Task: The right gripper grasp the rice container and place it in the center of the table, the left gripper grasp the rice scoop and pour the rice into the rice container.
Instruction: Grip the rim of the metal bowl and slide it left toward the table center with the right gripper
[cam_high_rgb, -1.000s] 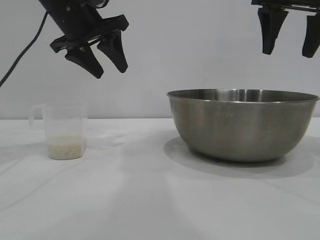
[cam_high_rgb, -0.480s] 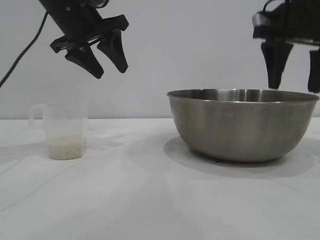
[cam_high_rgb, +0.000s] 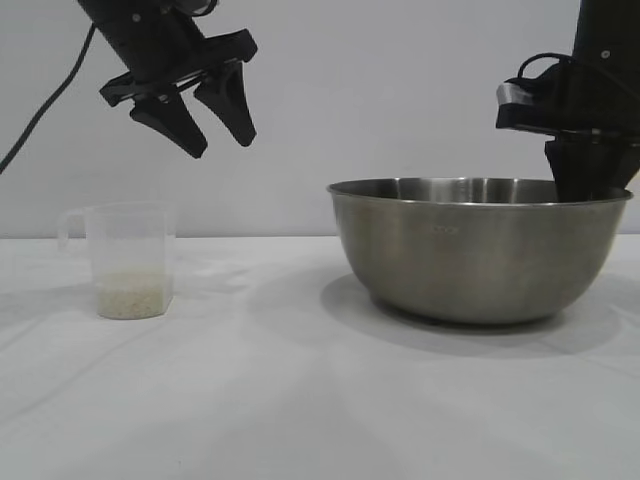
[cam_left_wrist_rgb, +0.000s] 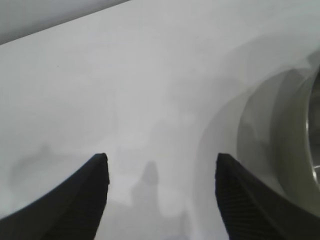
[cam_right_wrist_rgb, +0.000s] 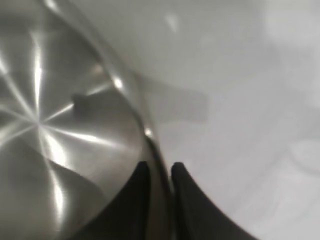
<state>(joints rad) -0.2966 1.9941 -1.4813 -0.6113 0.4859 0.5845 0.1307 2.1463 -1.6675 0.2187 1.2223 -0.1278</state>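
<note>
The rice container (cam_high_rgb: 480, 250), a wide steel bowl, stands on the white table (cam_high_rgb: 300, 400) at the right. My right gripper (cam_high_rgb: 590, 182) has come down over its right rim; in the right wrist view the gripper (cam_right_wrist_rgb: 159, 167) is shut on the rim (cam_right_wrist_rgb: 150, 135), one finger inside the bowl and one outside. The rice scoop (cam_high_rgb: 130, 255), a clear cup with a handle, stands at the left with rice (cam_high_rgb: 133, 295) in its bottom. My left gripper (cam_high_rgb: 222, 146) hangs open, high above and to the right of the scoop, with nothing between its fingers (cam_left_wrist_rgb: 95, 190).
Bare white tabletop lies between the scoop and the bowl and in front of both. The left wrist view shows the bowl's side (cam_left_wrist_rgb: 300, 140) at its edge. A black cable (cam_high_rgb: 40, 115) runs down from the left arm.
My right gripper dropped from above the bowl onto its right rim and closed on it. The bowl shifted slightly left. The left arm and the scoop stayed still.
</note>
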